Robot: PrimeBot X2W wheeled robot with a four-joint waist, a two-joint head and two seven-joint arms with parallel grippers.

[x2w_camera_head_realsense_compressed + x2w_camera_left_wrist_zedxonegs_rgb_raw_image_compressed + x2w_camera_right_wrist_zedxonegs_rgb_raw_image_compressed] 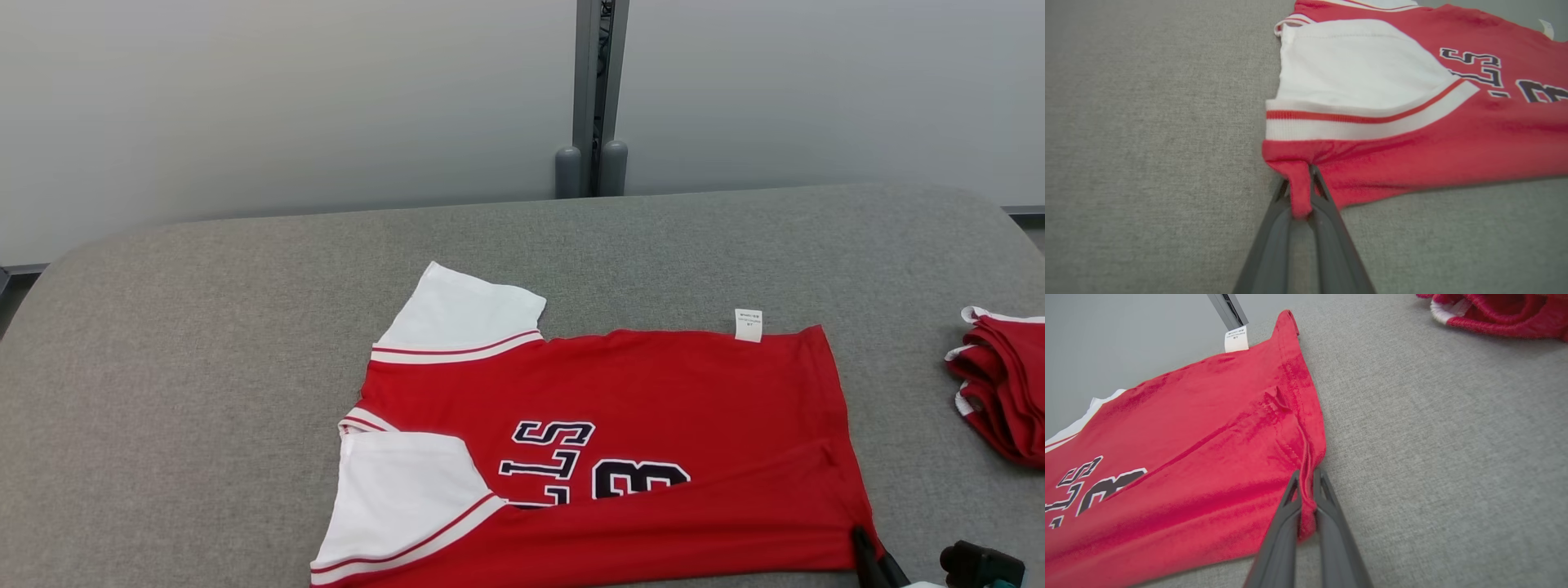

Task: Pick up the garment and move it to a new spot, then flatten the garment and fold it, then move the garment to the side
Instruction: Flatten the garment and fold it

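Note:
The garment [653,392] is a red jersey with white sleeves and dark lettering, spread on the grey padded table with its near long edge folded over. In the left wrist view my left gripper [1300,185] is shut on a pinch of the garment [1412,134] at its red corner below the near white sleeve. My right gripper [1306,477] pinches the garment [1208,428] at its hem corner, shut on the cloth. In the head view the right gripper [864,541] shows at the jersey's lower right corner.
The grey padded table [204,343] stretches left and behind the jersey. A pile of folded red and white clothes [1000,380] lies at the table's right edge, also top right in the right wrist view [1494,314]. A grey post [594,98] stands behind the table.

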